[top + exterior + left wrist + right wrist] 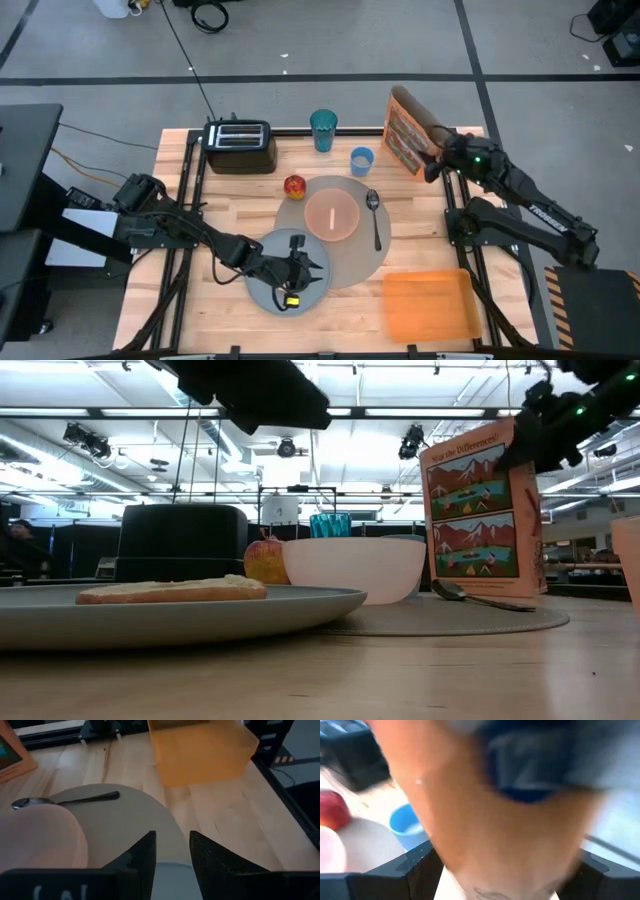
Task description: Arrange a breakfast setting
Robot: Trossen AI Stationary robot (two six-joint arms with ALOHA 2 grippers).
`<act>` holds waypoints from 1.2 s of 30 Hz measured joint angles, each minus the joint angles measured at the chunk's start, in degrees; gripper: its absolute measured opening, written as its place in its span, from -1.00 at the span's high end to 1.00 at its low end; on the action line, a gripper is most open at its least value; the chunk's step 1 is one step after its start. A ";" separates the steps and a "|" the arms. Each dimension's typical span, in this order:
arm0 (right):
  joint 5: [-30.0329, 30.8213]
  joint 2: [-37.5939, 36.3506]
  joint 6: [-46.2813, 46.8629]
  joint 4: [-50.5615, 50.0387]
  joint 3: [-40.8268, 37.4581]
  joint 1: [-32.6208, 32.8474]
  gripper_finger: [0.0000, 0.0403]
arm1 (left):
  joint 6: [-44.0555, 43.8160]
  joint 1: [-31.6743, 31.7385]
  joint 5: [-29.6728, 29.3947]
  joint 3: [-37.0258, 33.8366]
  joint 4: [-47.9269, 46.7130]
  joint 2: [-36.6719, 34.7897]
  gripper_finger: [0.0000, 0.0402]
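The tan mat (360, 262) holds the pink bowl (331, 215) and the spoon (375, 220). The apple (294, 186) and the light-blue cup (361, 160) stand at its far edge. The grey-blue plate (262, 290) overlaps the mat's near left, and the toast (170, 590) lies flat on it. My left gripper (305, 268) hovers over the plate, open and empty; in the left wrist view (172, 837) its fingers stand above the plate's rim. My right gripper (437, 158) is open at the orange cereal box (405, 130) at the far right. My right gripper is about to grip the cereal box near its top right corner (525, 445), coming from the table's right side. In the right wrist view the box's orange face (485, 820) fills the space between the two fingers (415, 865). The box stands upright, slightly tilted; I cannot tell whether its bottom touches the table.
A black toaster (240, 145) and a teal cup (323, 130) stand at the far edge. A deep orange bin (430, 305) lies at the near right. Bare wood shows between the mat and the right arm's base.
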 joint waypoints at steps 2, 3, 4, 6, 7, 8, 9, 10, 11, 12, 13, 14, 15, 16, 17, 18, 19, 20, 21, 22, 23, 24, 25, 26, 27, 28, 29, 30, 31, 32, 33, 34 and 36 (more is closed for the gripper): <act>-2.06 -1.65 -0.49 1.71 -0.48 0.00 -0.58 | -0.04 0.06 0.00 0.00 0.88 0.00 0.37; -2.50 -2.10 -0.45 2.92 -0.44 0.00 -0.58 | -0.06 0.11 -0.02 0.00 1.31 0.00 0.37; -2.71 -2.58 0.15 3.34 -0.41 0.00 -0.58 | -0.08 0.11 -0.02 0.00 1.72 0.00 0.37; -2.72 -3.26 0.70 3.43 -0.41 0.00 -0.58 | 0.10 0.15 -0.02 0.00 2.66 0.00 0.37; -2.72 -3.38 0.68 3.58 -0.41 0.00 -0.58 | 0.30 0.15 -0.02 0.00 3.21 0.00 0.37; -2.70 -3.32 0.69 3.58 -0.44 0.00 -0.57 | 0.52 0.15 -0.02 0.00 3.85 0.00 0.37; -2.70 -3.27 0.77 4.01 -0.77 0.00 -0.56 | 0.66 0.15 -0.04 0.00 4.35 0.00 0.37; -2.49 -3.27 0.87 4.60 -1.26 0.00 -0.54 | 0.75 0.15 -0.04 0.00 4.81 0.00 0.37; -1.83 -3.27 0.93 5.51 -1.85 0.00 -0.53 | 0.81 0.25 -0.03 0.00 5.21 0.00 0.37; -1.10 -3.27 1.36 6.67 -2.63 0.00 -0.51 | 0.85 0.36 0.00 0.00 5.69 0.00 0.37; -0.51 -3.30 1.95 8.46 -3.71 0.00 -0.49 | 0.86 0.41 -0.01 0.00 6.15 0.00 0.37; -0.14 -3.28 2.56 10.41 -4.96 0.00 -0.47 | 0.86 0.52 -0.02 0.01 6.45 -0.02 0.37; -0.07 -3.27 3.19 12.62 -6.29 0.10 -0.44 | 1.05 0.64 -0.04 0.02 6.48 -0.02 0.37; -0.12 -3.27 3.34 15.18 -7.82 0.34 -0.42 | 1.40 0.79 -0.04 0.02 6.43 -0.02 0.37; -0.18 -3.27 3.33 17.91 -9.46 0.66 -0.39 | 1.45 0.81 -0.04 0.02 6.43 -0.02 0.37; -0.08 -3.27 3.26 20.05 -11.01 1.01 -0.36 | 1.47 0.81 -0.07 0.02 6.43 -0.02 0.37; 0.28 -3.27 2.99 22.15 -12.66 1.40 -0.33 | 1.47 0.81 -0.07 0.02 6.43 -0.02 0.37; 0.99 -3.30 2.53 24.33 -14.09 1.76 -0.30 | 1.57 0.81 -0.07 0.02 6.42 -0.02 0.37; 1.78 -3.36 1.95 26.35 -15.30 2.06 -0.27 | 1.68 0.81 -0.07 0.02 6.40 -0.02 0.37; 2.63 -3.46 1.42 27.93 -16.60 2.49 -0.24 | 1.87 0.81 -0.07 0.02 6.44 -0.02 0.37; 3.59 -3.46 0.91 29.11 -17.59 2.82 -0.21 | 1.91 0.81 -0.05 0.02 6.50 -0.02 0.37; 4.79 -3.48 0.37 29.88 -18.37 3.23 -0.18 | 1.91 0.80 -0.03 0.02 6.55 -0.02 0.37; 6.10 -3.48 -0.01 29.85 -19.00 3.60 -0.16 | 1.94 0.93 -0.02 0.02 6.69 -0.02 0.37; 7.28 -3.47 -0.27 29.86 -19.30 3.98 -0.13 | 2.12 1.10 0.04 0.02 6.92 -0.02 0.37; 8.13 -3.44 -0.55 29.73 -19.38 4.39 -0.09 | 2.32 1.21 0.00 0.02 7.18 -0.02 0.37; 8.64 -3.43 -0.97 29.81 -19.44 4.70 -0.05 | 2.52 1.42 -0.02 0.02 7.50 -0.02 0.37; 9.05 -3.48 -1.29 30.07 -19.49 5.12 0.00 | 2.96 1.58 -0.02 0.02 7.78 -0.02 0.37; 9.15 -3.63 -1.37 30.44 -19.53 5.34 0.05 | 3.15 1.76 -0.04 0.02 8.11 -0.02 0.37; 9.17 -3.73 -1.42 30.89 -19.58 5.67 0.10 | 3.35 1.93 -0.04 0.02 8.45 -0.02 0.37; 9.28 -3.73 -1.36 31.23 -19.58 5.95 0.16 | 3.42 2.09 -0.04 0.02 8.96 -0.02 0.37; 9.35 -3.75 -1.36 31.41 -19.58 6.15 0.23 | 3.46 2.16 -0.04 0.02 9.36 -0.02 0.37; 9.37 -3.75 -1.37 31.51 -19.58 6.35 0.30 | 3.57 2.35 -0.04 0.02 9.56 -0.03 0.37; 9.40 -3.75 -1.40 31.66 -19.56 6.60 0.43 | 4.56 2.43 -0.04 0.02 9.48 -0.14 0.37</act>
